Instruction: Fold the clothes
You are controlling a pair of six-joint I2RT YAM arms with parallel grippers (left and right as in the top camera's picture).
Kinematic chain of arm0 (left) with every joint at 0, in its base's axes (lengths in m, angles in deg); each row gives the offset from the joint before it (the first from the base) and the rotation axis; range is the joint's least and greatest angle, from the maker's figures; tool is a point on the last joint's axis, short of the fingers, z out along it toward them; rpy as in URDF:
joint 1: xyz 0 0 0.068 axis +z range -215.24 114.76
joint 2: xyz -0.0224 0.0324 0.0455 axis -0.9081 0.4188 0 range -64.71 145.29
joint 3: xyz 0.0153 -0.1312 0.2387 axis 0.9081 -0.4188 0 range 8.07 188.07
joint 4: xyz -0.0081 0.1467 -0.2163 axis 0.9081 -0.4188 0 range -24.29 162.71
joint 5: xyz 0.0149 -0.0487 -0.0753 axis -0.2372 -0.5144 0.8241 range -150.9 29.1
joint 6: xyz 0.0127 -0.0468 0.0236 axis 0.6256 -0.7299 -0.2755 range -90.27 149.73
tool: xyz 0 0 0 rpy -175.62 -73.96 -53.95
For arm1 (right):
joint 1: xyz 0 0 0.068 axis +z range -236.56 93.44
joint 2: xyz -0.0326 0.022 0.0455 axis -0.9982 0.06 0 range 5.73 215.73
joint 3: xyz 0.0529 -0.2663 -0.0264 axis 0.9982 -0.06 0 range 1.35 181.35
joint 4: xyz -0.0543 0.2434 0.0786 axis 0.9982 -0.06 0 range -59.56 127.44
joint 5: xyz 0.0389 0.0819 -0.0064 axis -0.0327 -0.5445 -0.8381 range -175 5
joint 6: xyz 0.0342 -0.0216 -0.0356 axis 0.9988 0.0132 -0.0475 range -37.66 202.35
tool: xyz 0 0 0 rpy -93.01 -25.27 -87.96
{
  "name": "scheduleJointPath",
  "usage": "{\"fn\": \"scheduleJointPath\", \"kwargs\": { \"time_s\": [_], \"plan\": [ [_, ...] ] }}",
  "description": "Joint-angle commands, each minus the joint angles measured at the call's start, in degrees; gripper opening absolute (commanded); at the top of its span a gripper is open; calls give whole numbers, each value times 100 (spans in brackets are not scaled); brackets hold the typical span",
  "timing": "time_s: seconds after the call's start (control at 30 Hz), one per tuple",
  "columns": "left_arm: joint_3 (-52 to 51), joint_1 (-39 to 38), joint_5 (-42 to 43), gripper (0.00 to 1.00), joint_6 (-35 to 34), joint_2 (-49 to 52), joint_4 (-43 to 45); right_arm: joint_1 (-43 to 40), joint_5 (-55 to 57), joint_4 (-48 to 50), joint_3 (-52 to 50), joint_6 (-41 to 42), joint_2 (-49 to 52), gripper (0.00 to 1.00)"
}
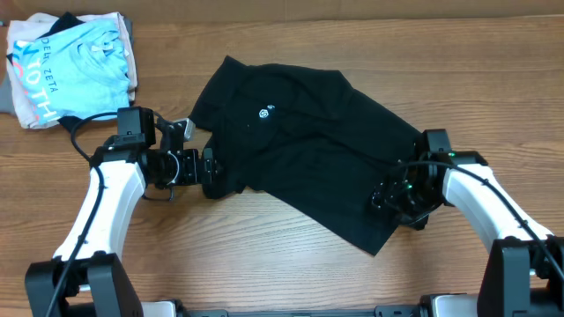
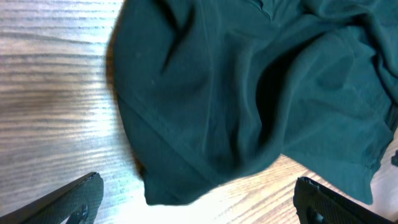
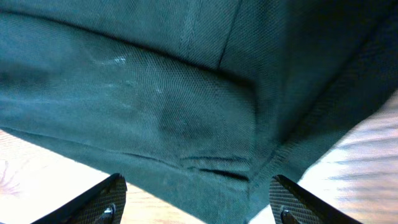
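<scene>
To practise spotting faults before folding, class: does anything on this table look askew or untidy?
The black T-shirt lies diagonally on the table, rumpled and partly doubled over itself rather than spread flat. The light blue shirt in the far-left corner is only loosely folded.

The overhead camera is looking straight down from high above, taking in the whole wooden table (image 1: 291, 273) and both arms. The left wrist camera is pointing down from close over the black T-shirt (image 2: 249, 93), its own fingers (image 2: 81, 199) framing the bottom corners. The right wrist camera is sitting nearer still, cloth filling its view. All three are sharing that shirt.
</scene>
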Motion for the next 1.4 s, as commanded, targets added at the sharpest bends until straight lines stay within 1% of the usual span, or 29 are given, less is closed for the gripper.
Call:
{"fn": "scheduleJointPath", "kwargs": {
  "time_s": [0.0, 0.1, 0.17, 0.37, 0.63, 0.83, 1.03, 1.1, 1.2, 1.27, 1.37],
  "plan": [
    [149, 57, 57, 100, -81, 59, 116, 205, -168, 286, -267, 219, -50, 77],
    [149, 57, 2, 100, -81, 59, 175, 348, -149, 474, -367, 273, -24, 76],
    [146, 57, 0, 100, -81, 59, 199, 407, 85, 439, -393, 503, -24, 76],
    [146, 57, -2, 100, -81, 59, 205, 411, 203, 345, -409, 514, -24, 76],
    [146, 57, 0, 100, -81, 59, 214, 411, 188, 570, -579, 516, -24, 76],
    [146, 57, -2, 100, -81, 59, 214, 417, 90, 695, -579, 518, -20, 67],
    [146, 57, -2, 100, -81, 59, 214, 422, 92, 743, -579, 516, -20, 63],
    [146, 57, -2, 100, -81, 59, 214, 422, 98, 743, -579, 516, -20, 63],
    [146, 57, -2, 100, -81, 59, 216, 422, 258, 734, -579, 516, -20, 67],
    [146, 57, -4, 100, -81, 59, 219, 422, 385, 739, -579, 518, -20, 68],
    [146, 57, -90, 100, -81, 59, 219, 422, 413, 802, -579, 516, -20, 67]
  ]
}}
